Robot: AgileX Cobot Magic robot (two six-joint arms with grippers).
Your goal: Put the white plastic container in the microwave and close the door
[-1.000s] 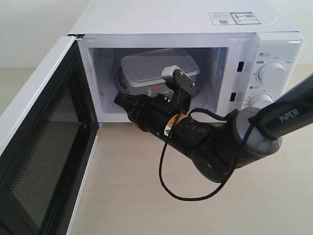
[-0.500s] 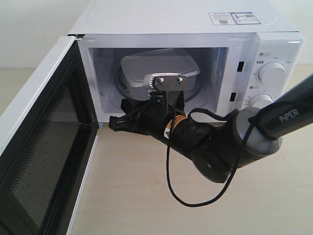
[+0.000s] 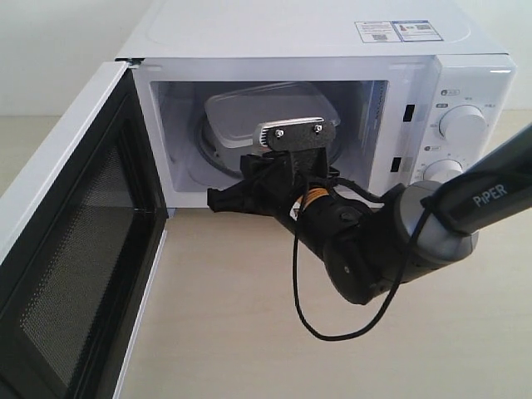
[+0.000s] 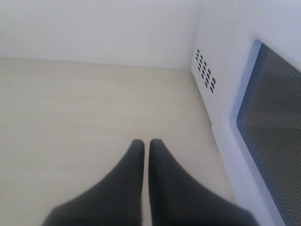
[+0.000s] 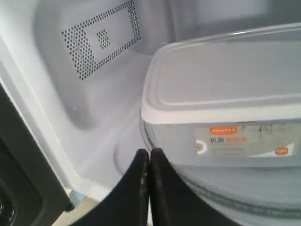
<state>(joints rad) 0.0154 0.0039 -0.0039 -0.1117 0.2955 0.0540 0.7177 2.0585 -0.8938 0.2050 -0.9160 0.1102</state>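
Viewing from outside: the white plastic container [image 3: 270,112] sits inside the microwave [image 3: 299,33], at 1 o'clock from my right pincer [image 3: 218,199]. The door [image 3: 75,249] stands wide open at 8 o'clock.

Left wrist view: my left pincer [image 4: 146,148] is pressed together and empty, near the door's outer face.

Right wrist view: my right pincer's tips are pressed together, holding nothing, just short of the container. I judge it light, stiff and smooth-walled. Grip it across the short sides, under the lid rim.
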